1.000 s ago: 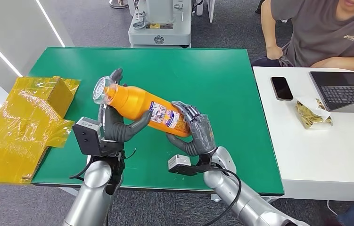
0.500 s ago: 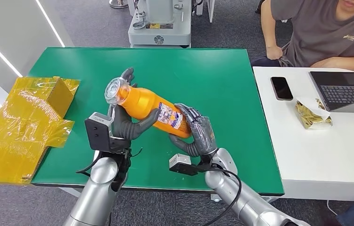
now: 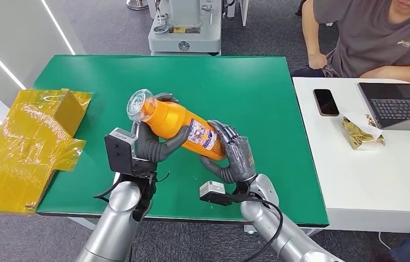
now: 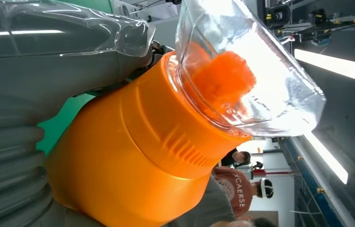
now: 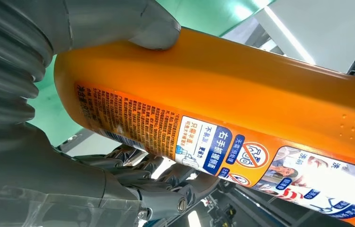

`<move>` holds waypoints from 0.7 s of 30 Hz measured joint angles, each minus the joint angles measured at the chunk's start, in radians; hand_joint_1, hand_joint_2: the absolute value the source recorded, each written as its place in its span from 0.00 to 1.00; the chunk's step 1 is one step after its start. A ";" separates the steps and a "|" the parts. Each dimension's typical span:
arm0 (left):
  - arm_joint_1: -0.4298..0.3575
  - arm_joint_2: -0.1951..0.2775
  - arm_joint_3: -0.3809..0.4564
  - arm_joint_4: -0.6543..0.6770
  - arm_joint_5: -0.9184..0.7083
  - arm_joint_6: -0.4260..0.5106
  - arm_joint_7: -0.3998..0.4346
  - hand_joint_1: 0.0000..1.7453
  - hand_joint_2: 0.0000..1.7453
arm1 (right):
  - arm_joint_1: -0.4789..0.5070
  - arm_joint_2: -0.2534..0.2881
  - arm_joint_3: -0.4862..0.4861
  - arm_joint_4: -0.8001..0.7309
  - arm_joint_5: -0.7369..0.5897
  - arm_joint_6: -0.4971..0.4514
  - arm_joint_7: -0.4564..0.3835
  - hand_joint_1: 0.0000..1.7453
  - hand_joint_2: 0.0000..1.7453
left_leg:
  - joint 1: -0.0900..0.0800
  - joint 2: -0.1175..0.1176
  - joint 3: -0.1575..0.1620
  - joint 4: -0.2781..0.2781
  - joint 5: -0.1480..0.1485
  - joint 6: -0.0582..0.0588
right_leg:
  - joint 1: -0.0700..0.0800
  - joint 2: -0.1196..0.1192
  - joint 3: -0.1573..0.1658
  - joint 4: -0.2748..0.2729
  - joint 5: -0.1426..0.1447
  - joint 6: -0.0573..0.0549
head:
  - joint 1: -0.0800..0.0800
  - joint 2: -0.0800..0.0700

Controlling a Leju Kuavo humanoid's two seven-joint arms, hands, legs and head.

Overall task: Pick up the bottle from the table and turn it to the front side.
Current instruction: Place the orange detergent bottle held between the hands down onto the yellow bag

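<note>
Bright orange bottle with a clear see-through cap over an orange nozzle, plus a label that's white and blue with red warning circles and tiny dark print on orange. The counter is solid green, the side counter plain white. Both hands are dark grey, left hand and right hand, on silver arms. Crinkly yellow wrap on the box.

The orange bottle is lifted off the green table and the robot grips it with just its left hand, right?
Not quite. The orange bottle is held above the green table, but both hands grip it: the left hand near the capped end and the right hand at the base, as the head view shows.
</note>
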 joint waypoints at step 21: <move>-0.022 0.000 -0.024 0.037 0.015 0.047 0.001 1.00 1.00 | 0.120 -0.002 -0.052 -0.147 -0.019 0.000 -0.008 0.00 1.00 | 0.000 0.000 0.000 0.000 0.000 0.000 | 0.000 0.000 0.000 0.000 0.000 0.000 | 0.000 0.000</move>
